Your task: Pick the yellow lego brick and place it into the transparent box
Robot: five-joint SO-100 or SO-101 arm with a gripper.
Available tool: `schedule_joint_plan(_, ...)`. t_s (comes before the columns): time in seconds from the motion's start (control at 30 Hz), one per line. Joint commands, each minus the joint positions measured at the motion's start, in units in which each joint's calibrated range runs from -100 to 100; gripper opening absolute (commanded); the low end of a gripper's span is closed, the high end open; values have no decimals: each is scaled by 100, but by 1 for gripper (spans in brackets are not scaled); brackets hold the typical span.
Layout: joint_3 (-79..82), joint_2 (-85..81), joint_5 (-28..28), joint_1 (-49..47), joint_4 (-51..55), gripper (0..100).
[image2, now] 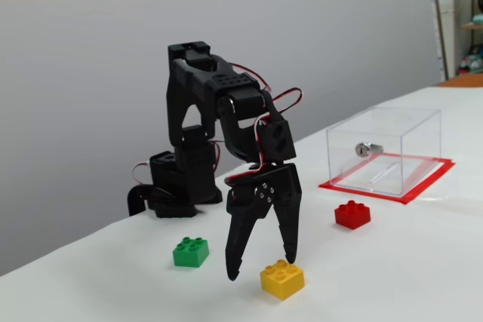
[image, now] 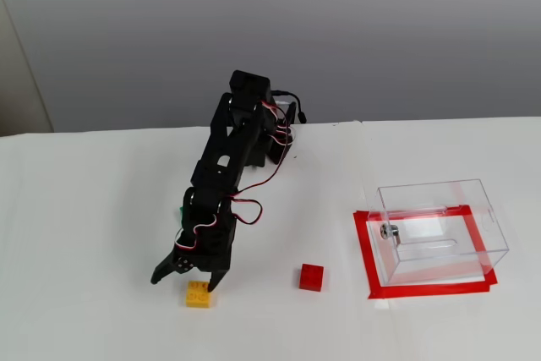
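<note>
While the box (image: 438, 230) stands on red tape (image: 365, 251) holding no brick, the hand (image2: 260, 263), fingers apart, hovers beside the yellow brick (image2: 282, 279) on the worktop (image2: 392, 262).

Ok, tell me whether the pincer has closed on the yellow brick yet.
No, the pincer hangs open just behind the yellow brick, which sits untouched on the table.

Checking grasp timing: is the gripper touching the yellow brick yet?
Cannot tell. In both fixed views the open gripper overlaps the yellow lego brick, with no plain gap or contact.
</note>
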Motion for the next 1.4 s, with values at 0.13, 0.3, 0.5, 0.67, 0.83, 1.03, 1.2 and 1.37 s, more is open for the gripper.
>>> schedule_joint_plan(0.13,-195,-20,-15,-41,-133,42)
schedule_joint_plan(0.3,-213,226,-15,-100,-125,42)
schedule_joint_plan(0.5,-213,362,-15,-100,-107,42)
schedule_joint_plan(0.67,-213,362,-15,-85,-133,41)
schedule_joint_plan(0.83,-186,362,-15,-85,-133,41)
schedule_joint_plan(1.03,-150,345,-15,-56,-72,35)
schedule_joint_plan(1.2,-141,277,-10,-63,-72,26)
schedule_joint_plan(1.37,-141,260,-10,-78,-55,20)
